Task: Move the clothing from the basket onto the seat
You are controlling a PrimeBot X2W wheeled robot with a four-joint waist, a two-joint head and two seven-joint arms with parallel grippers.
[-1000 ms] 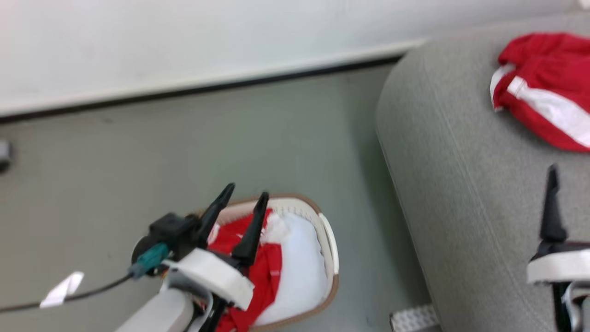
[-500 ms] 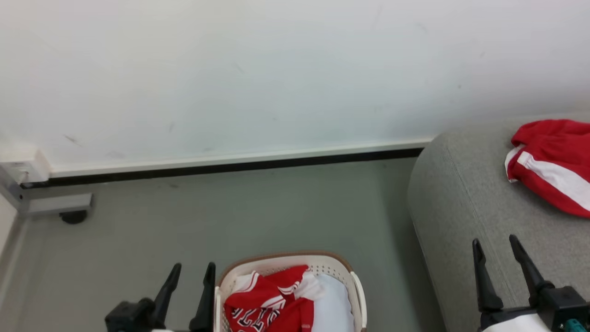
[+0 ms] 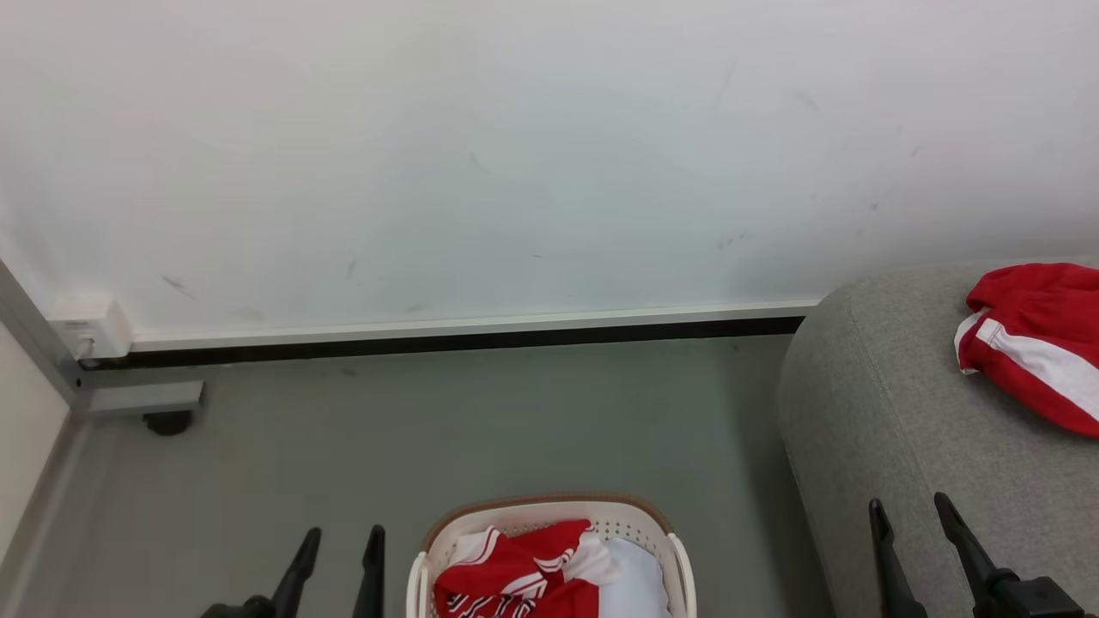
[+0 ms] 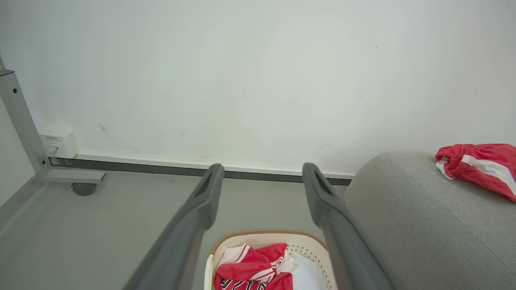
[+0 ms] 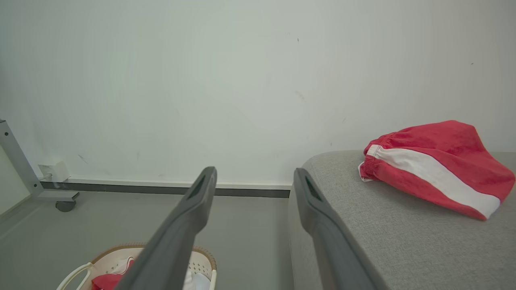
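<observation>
Red shiny clothing (image 3: 528, 571) is lying bunched in the basket (image 3: 549, 508), against its left wall and spilling toward the middle. A white pad (image 3: 640, 584) is taking up the basket's right side and touching the red. The basket is standing on the floor (image 3: 429, 429), near the left edge of the seat (image 3: 893, 429) but apart from it. One striped red piece (image 3: 1035, 343) is already lying on the seat toward its far edge, so I am judging the task part done, with the basket load as the step in hand. The left gripper (image 3: 343, 532) is hovering over the floor just beside the basket's left wall, fingers apart with nothing between them. The right gripper (image 3: 907, 499) is hanging over the seat's left edge, its fingers also spread and empty. I am planning the pick with the left arm, since it is sitting closest. I am thinking of bringing the fingers in over the left wall and down onto a raised fold of the red heap, keeping well off the pad so it is not coming up too. The fabric is looking slippery to me, so I am favouring a deep bite on a thick bunch rather than a pinch on a hem. I am also intending to lift until the trailing cloth is clearing the brown rim before swinging toward bare grey seat.
</observation>
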